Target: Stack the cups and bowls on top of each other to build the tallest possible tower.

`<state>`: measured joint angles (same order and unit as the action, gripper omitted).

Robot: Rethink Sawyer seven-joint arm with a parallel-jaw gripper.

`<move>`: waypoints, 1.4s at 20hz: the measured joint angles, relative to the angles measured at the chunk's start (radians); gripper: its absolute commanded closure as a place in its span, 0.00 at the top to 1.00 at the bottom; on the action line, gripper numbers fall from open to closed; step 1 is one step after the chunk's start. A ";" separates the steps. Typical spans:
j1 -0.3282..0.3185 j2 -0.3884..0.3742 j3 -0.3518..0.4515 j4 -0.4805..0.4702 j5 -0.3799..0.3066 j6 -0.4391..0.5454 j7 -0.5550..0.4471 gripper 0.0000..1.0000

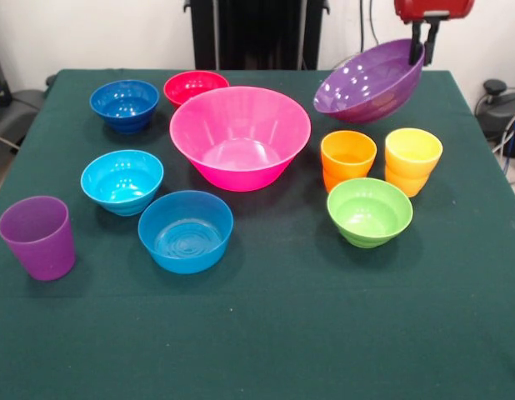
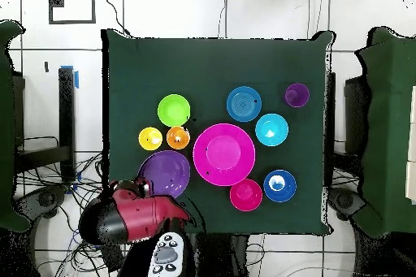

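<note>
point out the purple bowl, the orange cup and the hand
purple bowl (image 1: pixel 367 85), front view, on its tilted inner wall
orange cup (image 1: pixel 347 153), front view, on its rim and inside
hand (image 1: pixel 425 48), front view, on the fingers at the bowl's raised rim

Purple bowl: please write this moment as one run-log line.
gripper: shut on purple bowl | bowl: tilted, lifted | hot-pink bowl: empty | stacked: none
</note>
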<state>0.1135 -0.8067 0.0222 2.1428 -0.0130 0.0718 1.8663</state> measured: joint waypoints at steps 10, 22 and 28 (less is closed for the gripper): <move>-0.033 -0.060 0.034 0.038 0.000 0.040 0.000 0.00; -0.054 -0.128 0.075 0.078 0.000 0.077 0.000 0.00; -0.073 -0.186 0.091 0.083 0.016 0.156 0.000 0.00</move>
<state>0.0409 -0.9932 0.1127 2.2258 0.0030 0.2281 1.8663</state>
